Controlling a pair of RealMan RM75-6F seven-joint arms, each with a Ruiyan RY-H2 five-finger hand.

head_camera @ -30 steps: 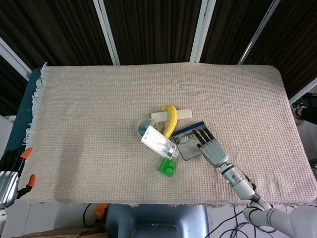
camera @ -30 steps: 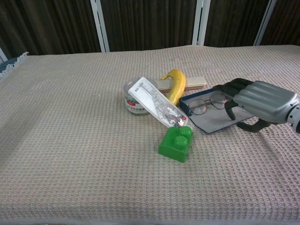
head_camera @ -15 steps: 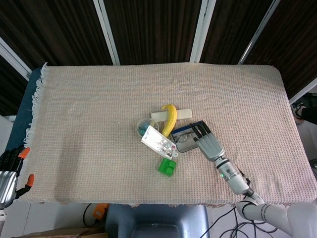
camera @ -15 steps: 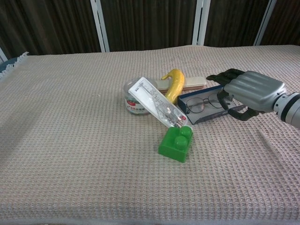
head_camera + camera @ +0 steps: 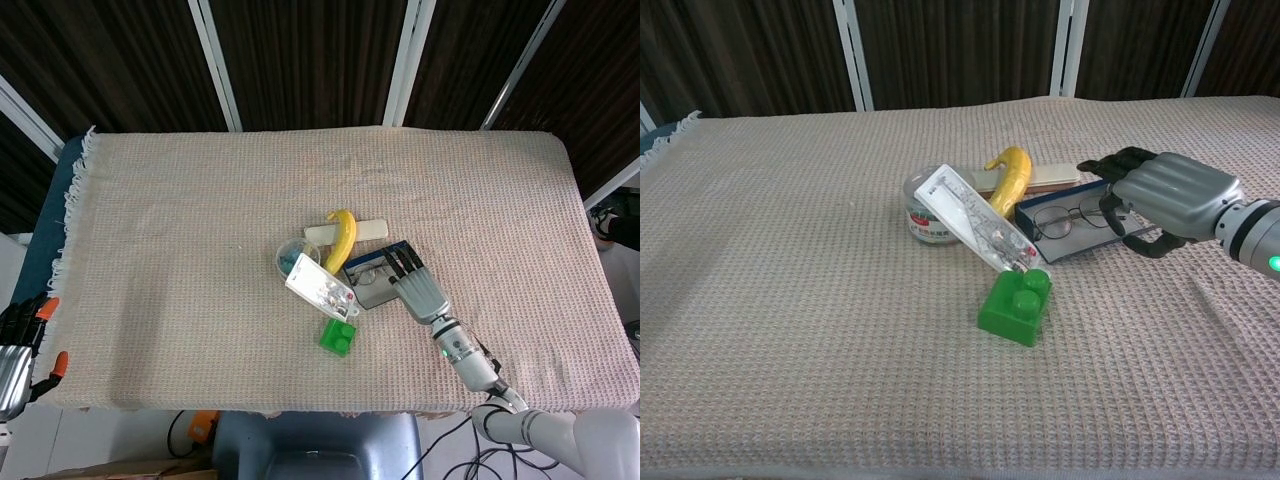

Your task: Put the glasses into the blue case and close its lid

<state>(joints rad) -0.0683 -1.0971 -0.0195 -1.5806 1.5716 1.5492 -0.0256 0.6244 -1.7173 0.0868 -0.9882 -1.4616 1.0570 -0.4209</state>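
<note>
**My right hand at the edge of the blue case**

My right hand [image 5: 1170, 195] lies low over the right end of the blue case [image 5: 1065, 245], palm down, with the dark fingers [image 5: 1110, 165] curved over the case's far right corner. From above, my right hand [image 5: 418, 290] covers that side of the case [image 5: 372, 292], fingers pointing up the table. I cannot tell whether they actually grip the case or only rest against it; its front flap is partly lifted.

The glasses [image 5: 1065, 220] sit inside the open case, lenses towards the left end, one temple reaching right under my fingers. The case's lid is not shut over them.

Just left of the case, a yellow banana [image 5: 1010, 180] leans across a pale flat bar [image 5: 1055, 177]. A clear flat packet [image 5: 975, 228] lies tilted over a small round tub [image 5: 925, 215], its lower end touching a green building block [image 5: 1015, 305] near the case's front left corner. Everything rests on the beige woven cloth [image 5: 790, 300].

My left hand [image 5: 18, 360] hangs off the table's near left corner, holding nothing, fingers loosely apart.
</note>
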